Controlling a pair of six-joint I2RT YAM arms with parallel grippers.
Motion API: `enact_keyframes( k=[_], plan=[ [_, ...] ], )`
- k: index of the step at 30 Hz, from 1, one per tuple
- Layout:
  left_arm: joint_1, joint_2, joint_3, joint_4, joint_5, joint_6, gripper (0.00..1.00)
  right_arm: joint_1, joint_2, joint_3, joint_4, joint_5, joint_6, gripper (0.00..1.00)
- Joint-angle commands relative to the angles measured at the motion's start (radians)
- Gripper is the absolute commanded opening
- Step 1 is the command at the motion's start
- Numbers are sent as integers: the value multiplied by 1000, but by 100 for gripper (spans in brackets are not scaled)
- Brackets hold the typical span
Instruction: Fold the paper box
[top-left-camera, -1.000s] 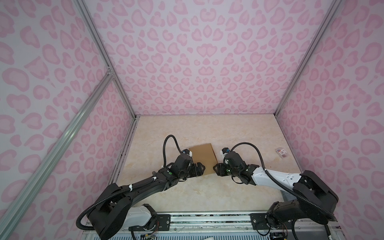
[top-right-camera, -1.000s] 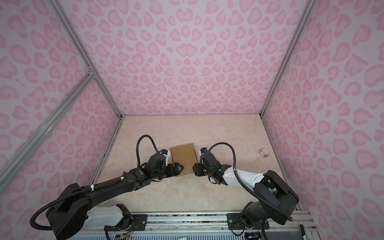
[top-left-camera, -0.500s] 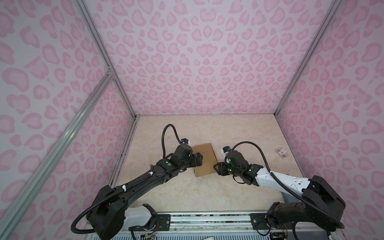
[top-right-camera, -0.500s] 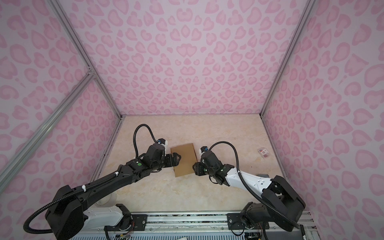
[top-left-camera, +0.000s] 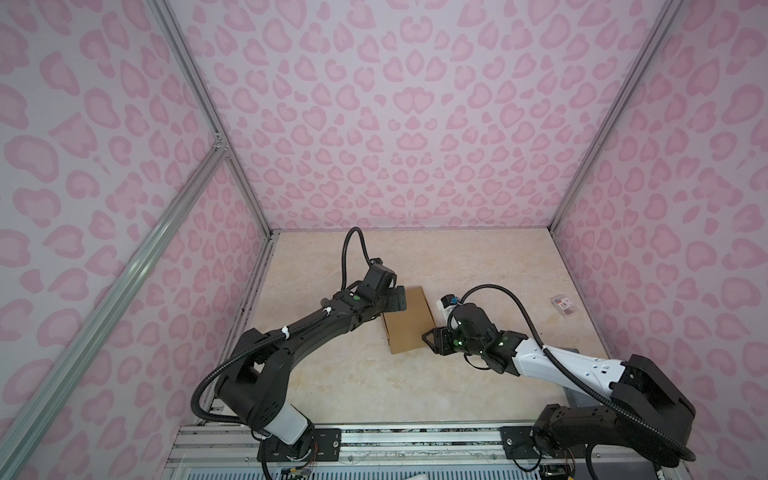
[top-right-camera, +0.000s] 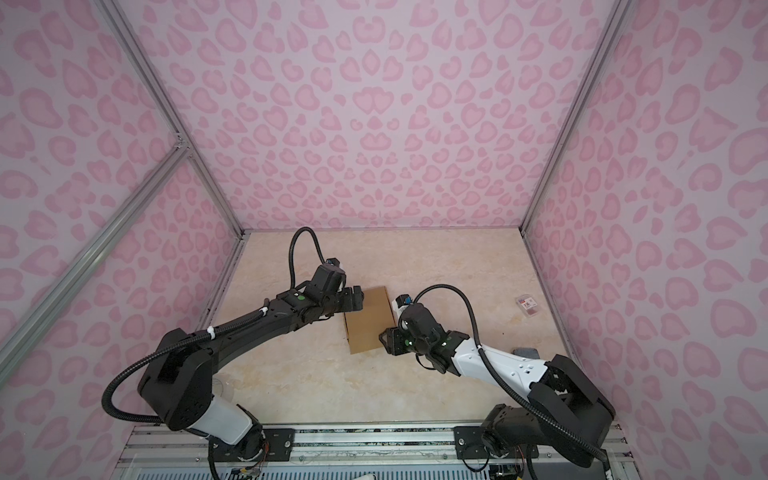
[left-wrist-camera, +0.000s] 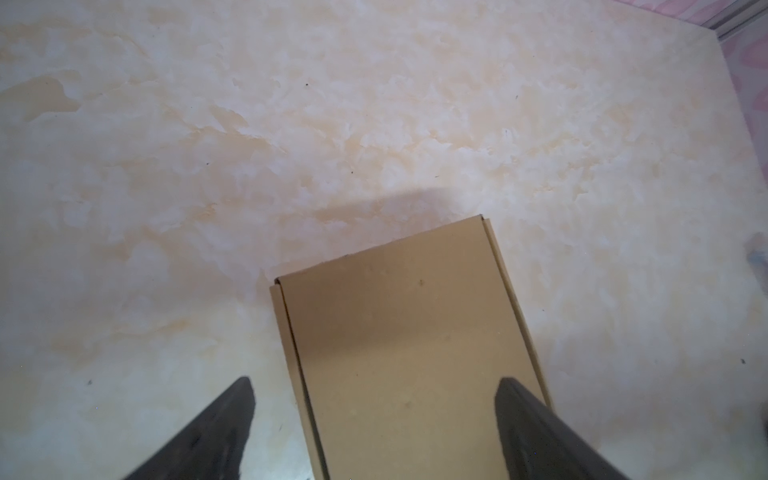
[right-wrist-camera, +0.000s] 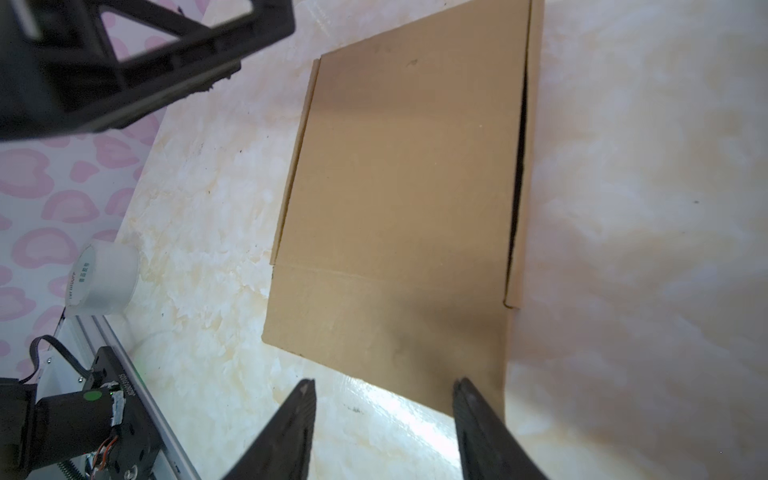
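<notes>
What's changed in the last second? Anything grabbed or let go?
The left gripper, open, swung from the near edge of the paper box to its far left corner. Nothing was gripped or released. The box stayed flat, and the right gripper stayed by its near right corner.

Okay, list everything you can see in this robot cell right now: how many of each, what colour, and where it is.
paper box: one, brown, lid down, mid-table between the two grippers
packet: one, clear with a red-white label, on the table near the right wall
tape roll: one, white, on the table by the left wall, near the left arm's base
grey pad: one, grey, on the table, partly hidden under the right arm
table: one, beige marbled
walls: three, pale with pink blotches, left, back and right of the table
left gripper: one, black, open, at the box's far left corner
right gripper: one, black, open, at the box's near right corner
</notes>
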Motion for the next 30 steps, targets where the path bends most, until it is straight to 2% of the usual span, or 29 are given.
enact_keyframes(
  k=[1, 11, 30],
  plan=[
    [4, 55, 45, -6, -3, 17, 93, 5, 18, -5, 54, -36, 9, 55],
    [4, 174, 126, -22, 3, 26, 93, 20, 33, -6, 85, -42, 6, 54],
    [4, 242, 129, -82, -9, 40, 89, 42, 64, -6, 116, -45, 10, 54]
  ],
)
